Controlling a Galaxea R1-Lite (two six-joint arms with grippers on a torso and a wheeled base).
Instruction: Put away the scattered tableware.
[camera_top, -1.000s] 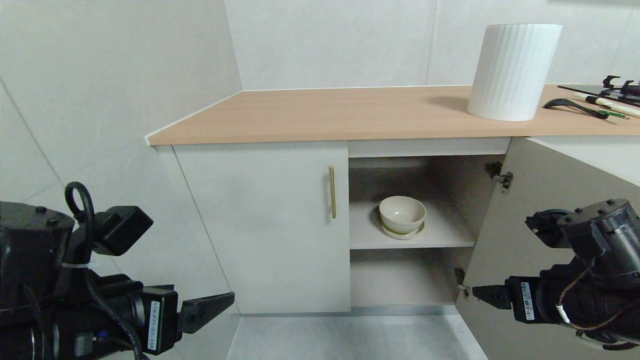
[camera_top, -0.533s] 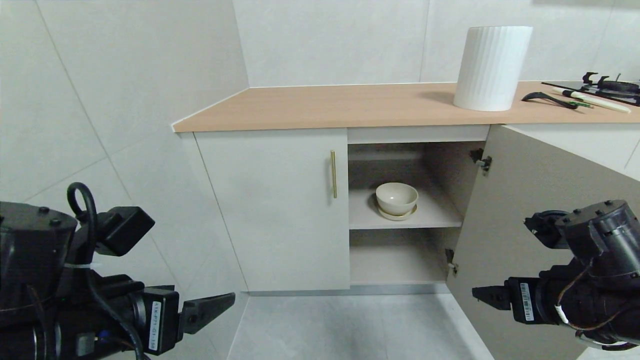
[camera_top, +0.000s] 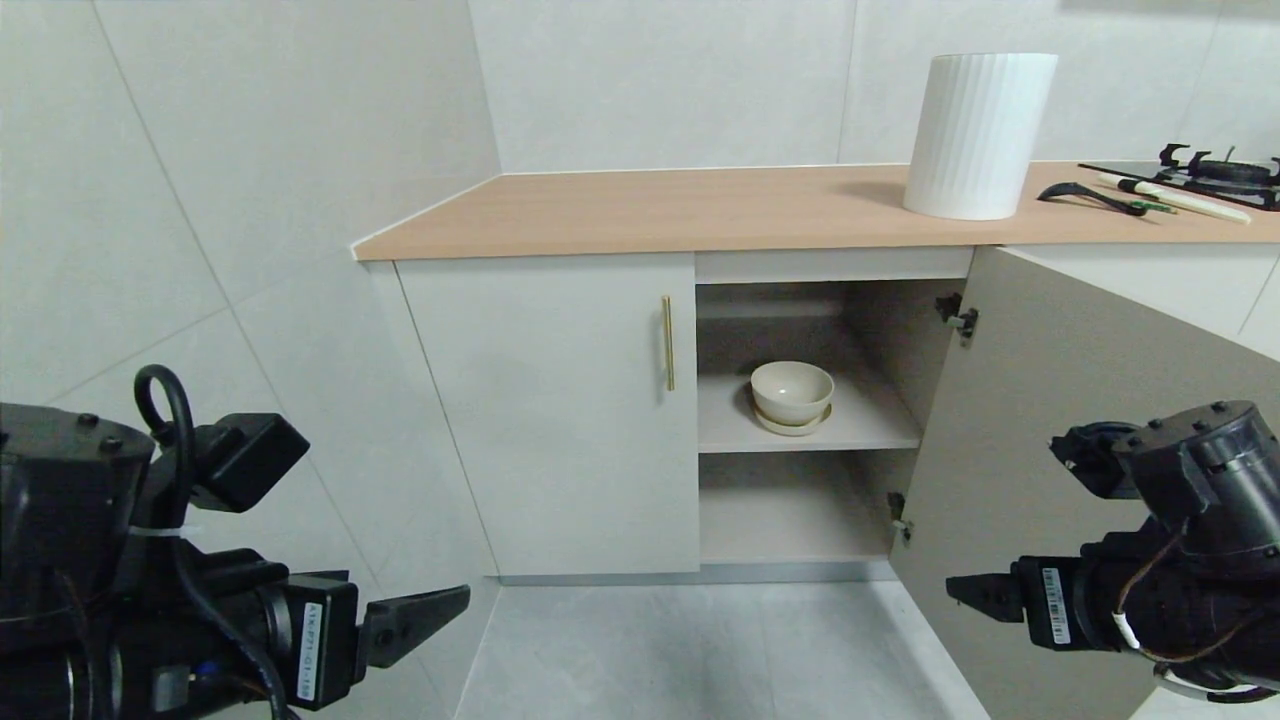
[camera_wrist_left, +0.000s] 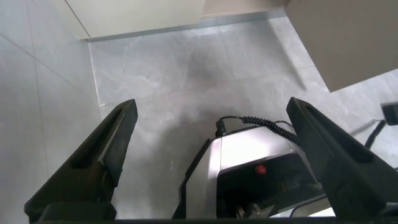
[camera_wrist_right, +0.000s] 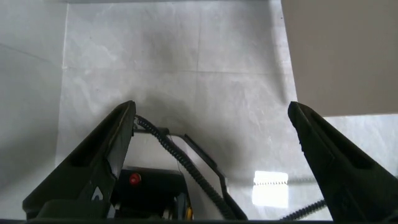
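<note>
A cream bowl (camera_top: 792, 388) rests on a small plate (camera_top: 789, 426) on the upper shelf (camera_top: 870, 425) of the open cabinet, seen in the head view. My left gripper (camera_top: 452, 601) hangs low at the left, well short of the cabinet, and my right gripper (camera_top: 958, 590) hangs low at the right in front of the open door. Both are open and hold nothing. The left wrist view shows the left gripper (camera_wrist_left: 211, 155) spread wide above the floor. In the right wrist view the right gripper (camera_wrist_right: 211, 155) is also spread wide above the floor.
The right cabinet door (camera_top: 1050, 400) stands swung open toward me; the left door with its gold handle (camera_top: 666, 343) is closed. On the wooden countertop (camera_top: 650, 210) stand a white ribbed container (camera_top: 978, 135), some utensils (camera_top: 1150, 195) and a stove edge (camera_top: 1215, 168). Grey tiled floor (camera_top: 720, 650) lies before the cabinet.
The whole head view has shifted: the cabinet now looks smaller and farther, so the camera has backed away. Both grippers keep the same pose, open.
</note>
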